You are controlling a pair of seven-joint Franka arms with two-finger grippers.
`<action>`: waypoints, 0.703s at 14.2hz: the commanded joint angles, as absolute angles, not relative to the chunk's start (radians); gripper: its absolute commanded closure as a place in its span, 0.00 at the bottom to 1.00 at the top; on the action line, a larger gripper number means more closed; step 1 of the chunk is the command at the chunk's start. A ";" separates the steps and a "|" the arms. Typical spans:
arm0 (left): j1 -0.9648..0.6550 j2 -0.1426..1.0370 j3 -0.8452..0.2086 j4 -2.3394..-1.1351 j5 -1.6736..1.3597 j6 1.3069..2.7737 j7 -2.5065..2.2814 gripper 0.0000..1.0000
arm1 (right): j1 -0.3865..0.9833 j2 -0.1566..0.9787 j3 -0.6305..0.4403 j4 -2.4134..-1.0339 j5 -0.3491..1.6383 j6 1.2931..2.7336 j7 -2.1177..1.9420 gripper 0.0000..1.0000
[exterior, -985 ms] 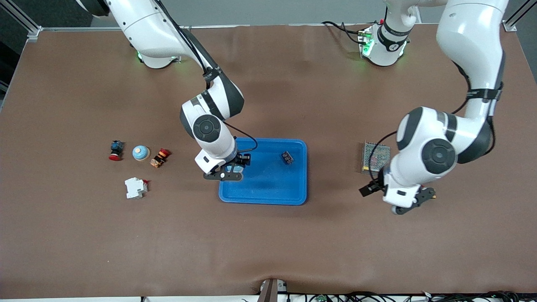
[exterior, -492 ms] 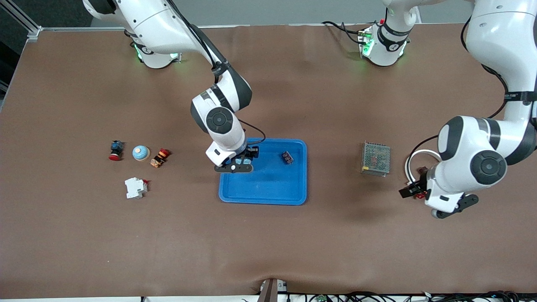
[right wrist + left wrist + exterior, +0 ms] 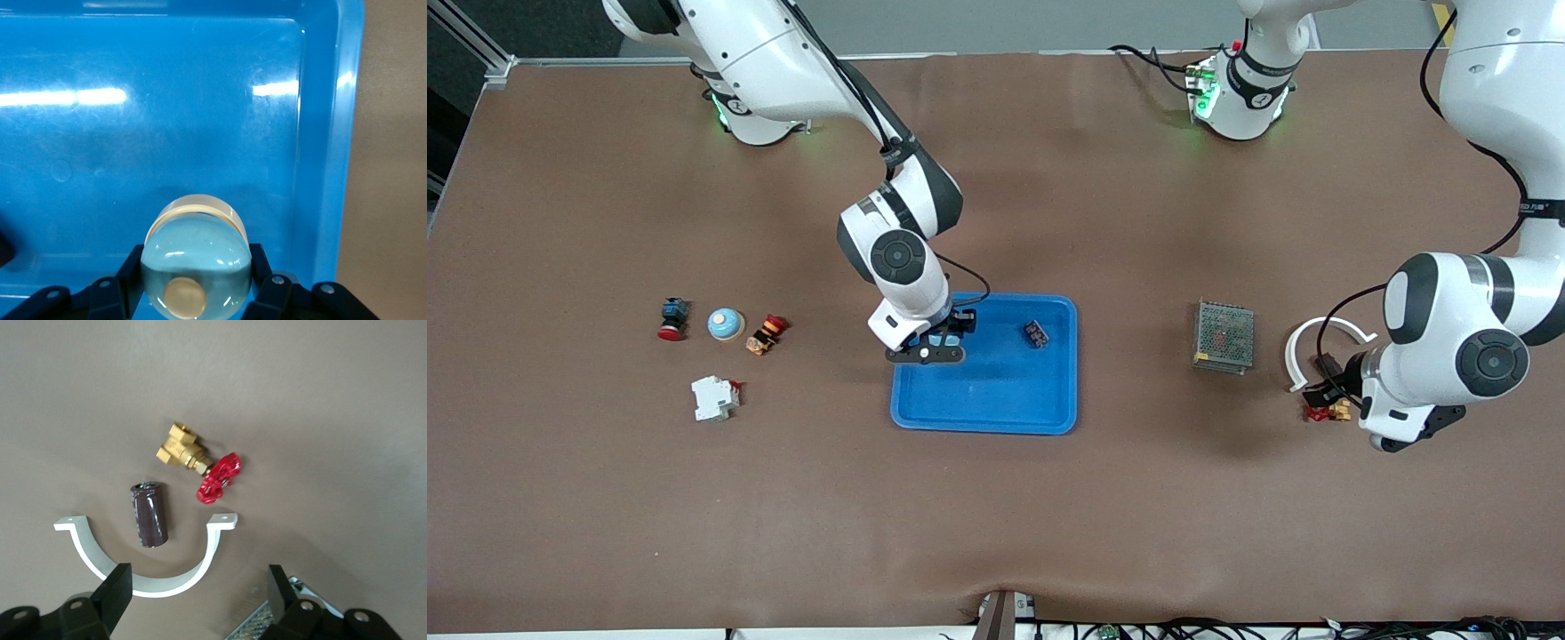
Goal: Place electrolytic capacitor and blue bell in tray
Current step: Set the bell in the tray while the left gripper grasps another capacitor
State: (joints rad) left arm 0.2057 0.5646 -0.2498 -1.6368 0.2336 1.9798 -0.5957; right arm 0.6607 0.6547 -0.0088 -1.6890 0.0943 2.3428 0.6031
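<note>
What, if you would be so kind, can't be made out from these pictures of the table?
- Electrolytic capacitor: hidden in the front view by the left arm; seen only in the left wrist view.
- Left gripper: parts behind the fingertips cut off by that view's edge.
- Blue bell held by the right gripper over the tray: whether it touches the tray floor cannot be told.
- Small dark part in the tray: too small to identify.

Glossy plastic tray [image 3: 327, 133], shiny blue bell [image 3: 197, 265], matt tabletop [image 3: 605, 498]

Right pincer [image 3: 197, 293] clamped on the bell; left pincer [image 3: 200, 600] spread wide, hovering.
</note>
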 commanded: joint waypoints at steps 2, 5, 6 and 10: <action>0.227 0.538 -0.259 -1.706 0.258 1.993 -0.584 0.12 | 0.672 0.670 -0.017 -1.695 0.103 2.371 0.614 0.71; 0.265 0.517 -0.264 -1.778 0.262 2.045 -0.562 0.11 | 0.672 0.687 -0.017 -1.694 0.103 2.387 0.614 0.71; 0.274 0.512 -0.264 -1.807 0.262 2.077 -0.551 0.11 | 0.672 0.690 -0.017 -1.694 0.103 2.388 0.614 0.71; 0.298 0.512 -0.265 -1.900 0.262 2.207 -0.545 0.12 | 0.686 0.703 -0.017 -1.694 0.103 2.408 0.614 0.66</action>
State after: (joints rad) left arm 0.2821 0.5524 -0.2515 -1.8174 0.2426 2.1397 -0.5505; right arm 0.6681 0.6983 -0.0083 -1.6899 0.0943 2.3892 0.6031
